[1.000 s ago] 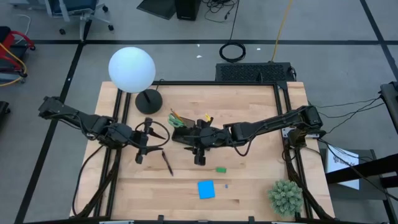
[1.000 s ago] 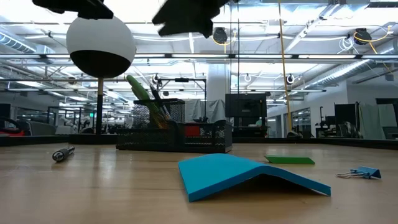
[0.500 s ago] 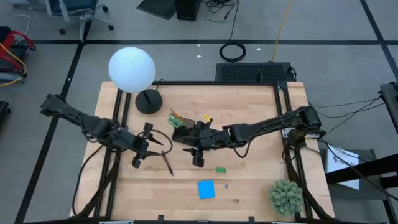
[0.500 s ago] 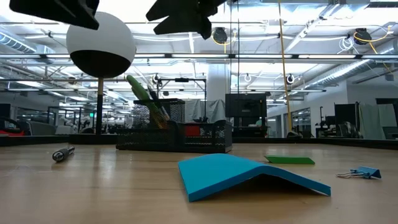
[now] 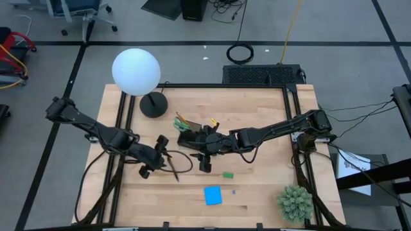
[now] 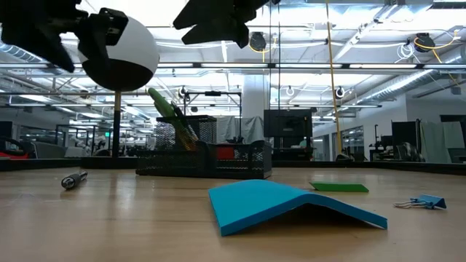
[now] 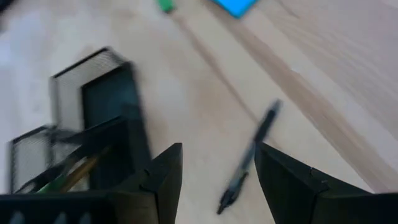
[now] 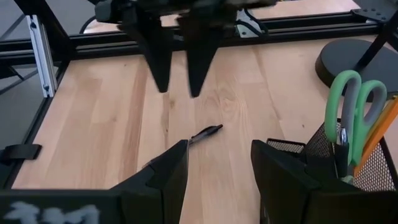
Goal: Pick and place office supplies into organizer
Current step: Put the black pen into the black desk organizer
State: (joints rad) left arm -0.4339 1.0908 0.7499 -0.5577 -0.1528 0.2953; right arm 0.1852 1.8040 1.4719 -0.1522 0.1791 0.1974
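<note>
1. A dark pen (image 5: pixel 173 168) is lying loose on the wooden table (image 5: pixel 257 192), near the organizer (image 5: pixel 192 136) on its left-arm side but clear of it.
2. The left gripper (image 5: pixel 156 160) is hanging above that pen with its fingers partly apart and nothing between them; in its own wrist view the pen (image 7: pixel 249 158) is showing in the gap between the two fingers.
3. The organizer is sitting mid-table, already carrying the green-handled scissors (image 8: pixel 351 106) and pencils in its tall mesh compartment.
4. The right gripper (image 5: pixel 205 163) is hovering just beside the organizer, jaws partly apart and empty as far as I can see, pointing toward the same pen.
5. A green eraser (image 5: pixel 227 174), a blue sticky-note pad (image 5: pixel 212 195) and a small binder clip (image 6: pixel 421 201) are still waiting on the table nearer the front edge.
6. I would be watching these risks:
   - the pen is lying slantwise, so fingers closing off its middle could roll it away;
   - both grippers are crowding one small patch, and a reach by either could knock the other;
   - coming down too steeply could jam the fingertips against the wood.
</note>
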